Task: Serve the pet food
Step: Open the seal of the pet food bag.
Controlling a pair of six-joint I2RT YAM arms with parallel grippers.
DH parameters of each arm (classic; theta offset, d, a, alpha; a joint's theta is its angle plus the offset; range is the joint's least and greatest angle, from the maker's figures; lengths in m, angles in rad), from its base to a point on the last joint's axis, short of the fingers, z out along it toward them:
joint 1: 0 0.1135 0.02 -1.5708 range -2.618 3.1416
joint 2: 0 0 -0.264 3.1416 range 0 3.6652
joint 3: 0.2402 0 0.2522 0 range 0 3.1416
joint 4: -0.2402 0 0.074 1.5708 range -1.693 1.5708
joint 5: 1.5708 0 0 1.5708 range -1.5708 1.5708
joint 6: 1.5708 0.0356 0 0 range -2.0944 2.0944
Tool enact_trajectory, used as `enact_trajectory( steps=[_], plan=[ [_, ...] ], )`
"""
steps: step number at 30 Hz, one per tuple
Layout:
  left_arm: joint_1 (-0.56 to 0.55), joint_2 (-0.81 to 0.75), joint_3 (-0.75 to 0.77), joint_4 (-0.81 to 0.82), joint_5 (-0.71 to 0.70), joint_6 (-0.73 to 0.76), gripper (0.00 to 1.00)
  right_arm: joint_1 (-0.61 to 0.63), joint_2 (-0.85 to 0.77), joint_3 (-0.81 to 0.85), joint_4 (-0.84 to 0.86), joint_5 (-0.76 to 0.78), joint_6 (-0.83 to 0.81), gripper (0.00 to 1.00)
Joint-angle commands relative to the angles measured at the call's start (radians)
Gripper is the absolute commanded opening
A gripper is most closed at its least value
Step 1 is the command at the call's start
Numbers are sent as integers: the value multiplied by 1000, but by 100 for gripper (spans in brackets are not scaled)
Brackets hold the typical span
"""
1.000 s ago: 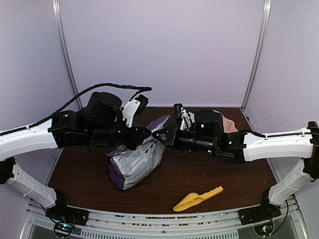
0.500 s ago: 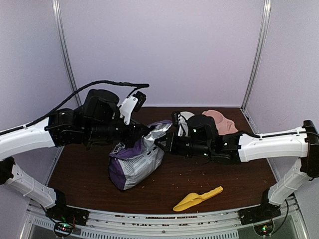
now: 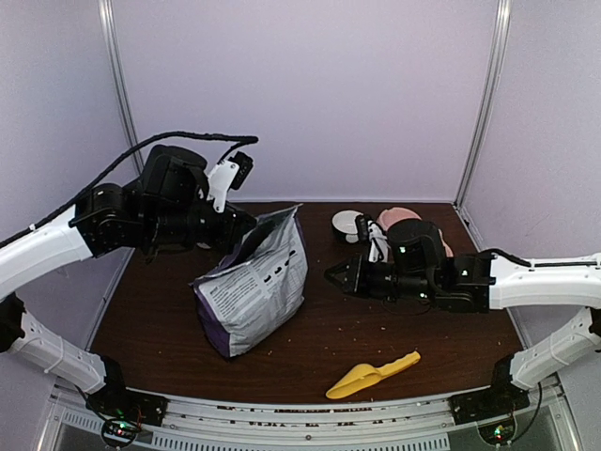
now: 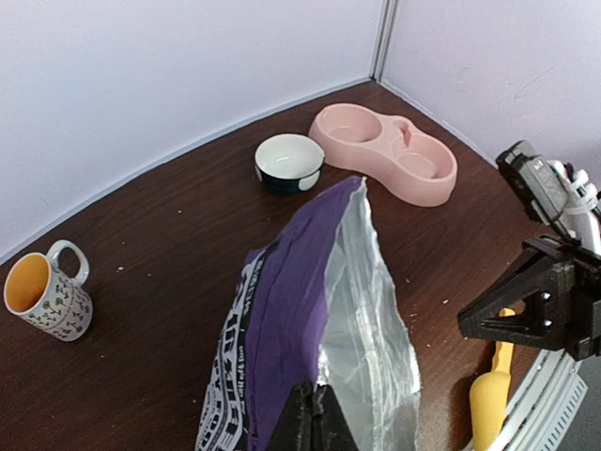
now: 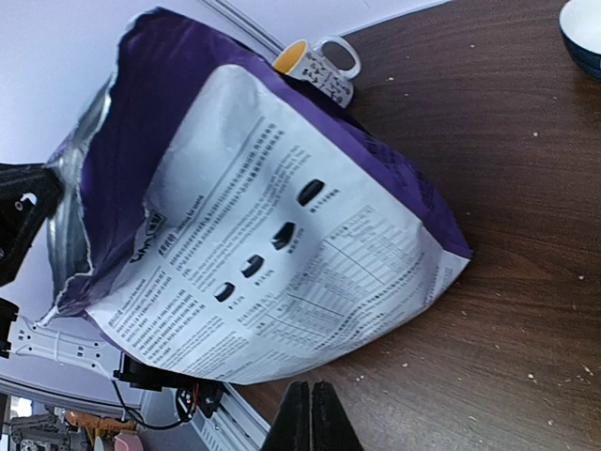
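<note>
At the near edge of the table (image 3: 169, 329): a yellow plastic scoop (image 3: 373, 375), lying flat, untouched. Mid-table: the bag (image 3: 254, 287), purple outside, crinkled silver foil inside, slumped and leaning. My left gripper (image 4: 315, 412) is clamped on its ragged top edge. My right gripper (image 5: 310, 413) is closed on nothing, near the bag's printed face. The pet food is inside the bag, out of sight. Risk: one pinch on thin film holds the mouth up; a slip or tear would let the bag fold and spill. Far side: small round white bowl (image 3: 349, 224), smooth pink double bowl (image 3: 399, 218), patterned mug (image 4: 47, 289).
</note>
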Motion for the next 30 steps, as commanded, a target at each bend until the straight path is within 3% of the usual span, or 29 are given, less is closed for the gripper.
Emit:
enact_trajectory(
  steps=[1,7,11,13,16,23,26,30],
  plan=[
    [34,-38,55,-39,-19,47,0,-8,-69,-40,-120,36,-1,0],
    [48,-60,59,-19,111,65,0,-8,-150,-40,-98,-4,-12,2],
    [52,-65,59,0,189,46,0,3,-131,18,-27,-54,-21,39],
    [52,-66,57,15,227,34,0,10,-105,54,13,-71,-25,49],
    [54,-61,56,28,258,25,0,26,-58,118,41,-88,-32,57],
    [54,-54,55,30,262,28,0,61,77,245,84,-126,-34,60],
    [54,-53,54,26,258,33,0,64,135,275,79,-118,-1,43],
    [54,-59,52,17,241,41,0,73,181,294,64,-91,23,40]
  ],
)
